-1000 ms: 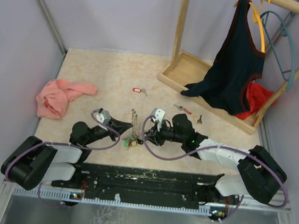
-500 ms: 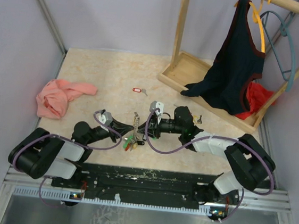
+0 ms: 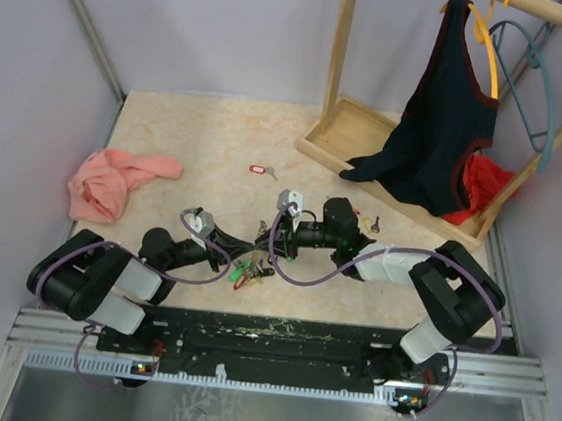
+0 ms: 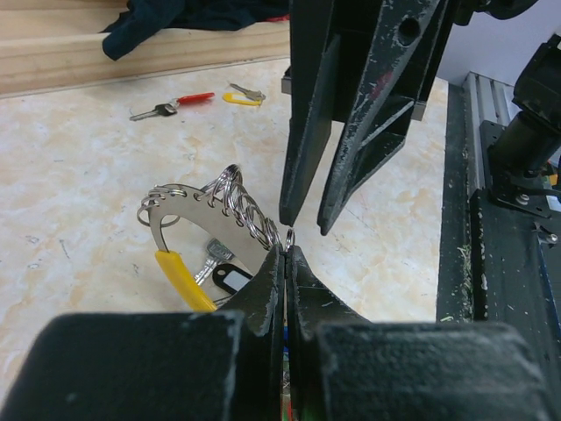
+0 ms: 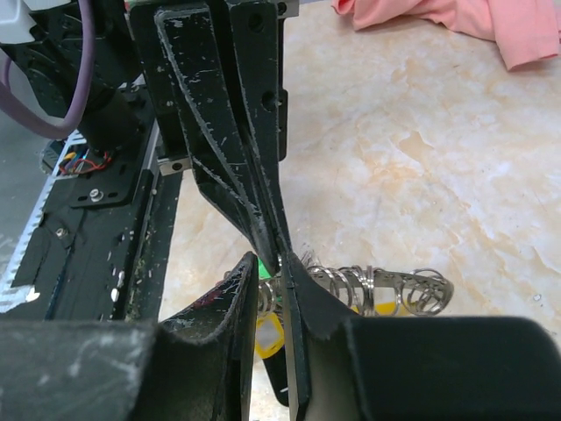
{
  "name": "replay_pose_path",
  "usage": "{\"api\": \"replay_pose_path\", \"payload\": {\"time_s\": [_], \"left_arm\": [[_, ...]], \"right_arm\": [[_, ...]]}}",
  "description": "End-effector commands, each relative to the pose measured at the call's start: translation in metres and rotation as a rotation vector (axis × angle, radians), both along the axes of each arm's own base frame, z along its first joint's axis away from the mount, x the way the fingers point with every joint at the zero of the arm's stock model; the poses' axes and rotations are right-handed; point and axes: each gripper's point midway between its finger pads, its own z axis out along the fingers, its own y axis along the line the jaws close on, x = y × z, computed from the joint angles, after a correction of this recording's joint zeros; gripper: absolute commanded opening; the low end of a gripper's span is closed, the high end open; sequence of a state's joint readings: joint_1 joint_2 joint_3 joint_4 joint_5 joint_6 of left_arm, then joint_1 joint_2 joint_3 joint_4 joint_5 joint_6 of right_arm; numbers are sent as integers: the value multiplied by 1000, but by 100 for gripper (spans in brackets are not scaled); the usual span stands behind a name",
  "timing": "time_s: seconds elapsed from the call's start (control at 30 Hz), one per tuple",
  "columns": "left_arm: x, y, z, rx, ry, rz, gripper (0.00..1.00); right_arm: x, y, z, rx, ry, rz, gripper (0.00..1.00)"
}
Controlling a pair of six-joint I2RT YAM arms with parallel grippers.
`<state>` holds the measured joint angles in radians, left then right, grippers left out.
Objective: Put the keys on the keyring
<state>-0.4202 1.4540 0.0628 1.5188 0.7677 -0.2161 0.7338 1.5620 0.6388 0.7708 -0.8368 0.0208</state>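
The keyring [image 4: 198, 200] is a silvery band strung with small split rings, with yellow [image 4: 182, 279] and black tags hanging below. My left gripper [image 4: 287, 248] is shut on the keyring's near edge. My right gripper [image 4: 304, 224] hangs just above that spot, jaws narrowly open with nothing between them. In the right wrist view the right gripper [image 5: 275, 274] straddles the small rings [image 5: 386, 288], with the left fingers [image 5: 254, 206] meeting it from above. From the top, both grippers meet over the tagged bunch [image 3: 246, 266]. Loose keys lie apart: red-tagged [image 3: 257, 169], red-headed [image 4: 180, 102], yellow-headed [image 4: 238, 97].
A pink cloth [image 3: 113, 181] lies at the left. A wooden rack base [image 3: 341, 134] stands at the back right, with a dark top [image 3: 442, 117] and a teal hanger [image 3: 535, 91] on its rail. The black base rail [image 3: 268, 335] runs along the near edge.
My right gripper has reached left to meet the left gripper at the keyring, and its jaws have narrowed. The left arm swung slightly, carrying the tagged bunch a little nearer.
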Motion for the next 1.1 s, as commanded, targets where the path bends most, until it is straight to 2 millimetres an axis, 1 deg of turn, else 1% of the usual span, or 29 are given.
{"api": "replay_pose_path", "payload": {"time_s": [0.0, 0.33, 0.43, 0.67, 0.87, 1.0, 1.03, 1.07], "left_arm": [[-7, -1, 37, -84, -161, -36, 0], [-3, 1, 36, -93, -139, -10, 0], [-1, 2, 35, -100, -124, 2, 0], [0, 0, 32, -105, -105, -6, 0], [0, 1, 34, -107, -116, -4, 0], [-2, -1, 34, -105, -114, -23, 0], [-3, -2, 34, -102, -116, -36, 0], [-5, -4, 34, -99, -121, -55, 0]], "right_arm": [[14, 4, 18, 52, -63, -4, 17], [3, -6, -3, 3, -13, 6, 16], [0, -7, -7, 0, -1, 11, 15], [0, -5, -12, 0, 23, 16, 15], [-2, -4, -23, -7, 63, 18, 15], [-1, -3, -21, 2, 68, 18, 15], [0, -3, -31, -15, 90, 13, 15], [1, -2, -31, -14, 89, 9, 15]]}}
